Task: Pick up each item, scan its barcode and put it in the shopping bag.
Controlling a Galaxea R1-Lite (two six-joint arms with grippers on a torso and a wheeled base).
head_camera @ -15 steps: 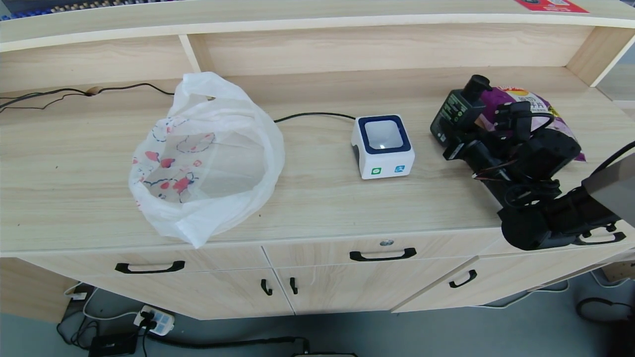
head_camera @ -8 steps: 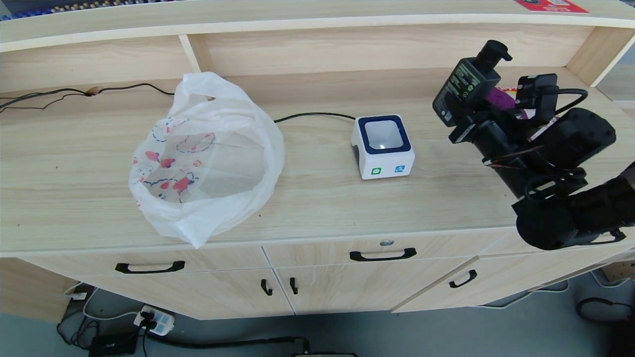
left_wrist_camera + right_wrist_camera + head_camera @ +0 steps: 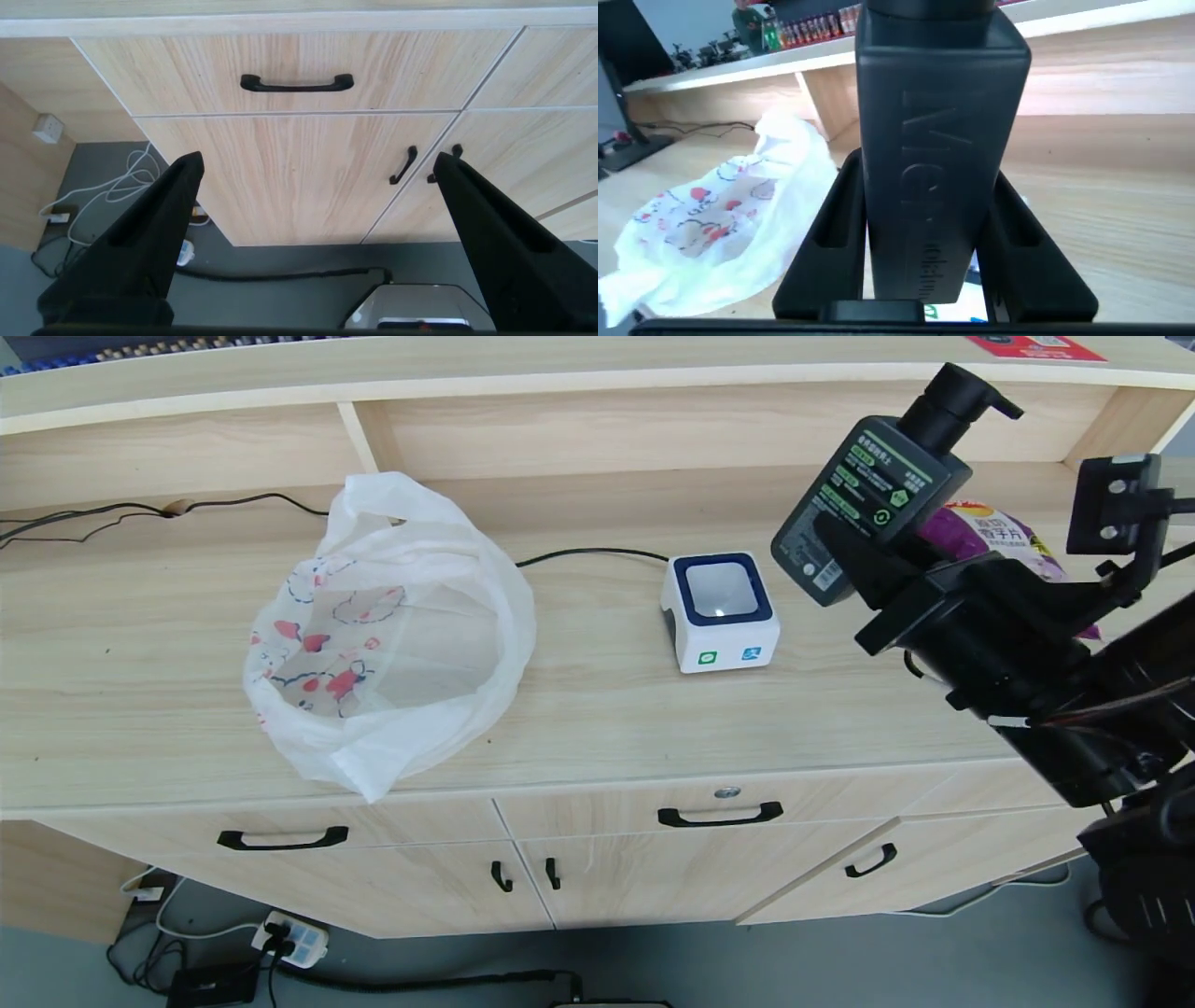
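Pale wooden drawers (image 3: 299, 56) under the worktop (image 3: 607, 728) sit behind my left end effector (image 3: 316, 177), its fingers apart and holding nothing. Up on the right, my right end effector (image 3: 878, 583) is clamped on the dark pump bottle (image 3: 864, 495), held tilted in the air just right of the scanner (image 3: 721, 611). My worry is that the label faces up, away from the scanner window. Turning it risks a slip or knocking the scanner. The limp bag (image 3: 392, 625) on the left may fold shut. A purple snack packet (image 3: 990, 537) waits far right.
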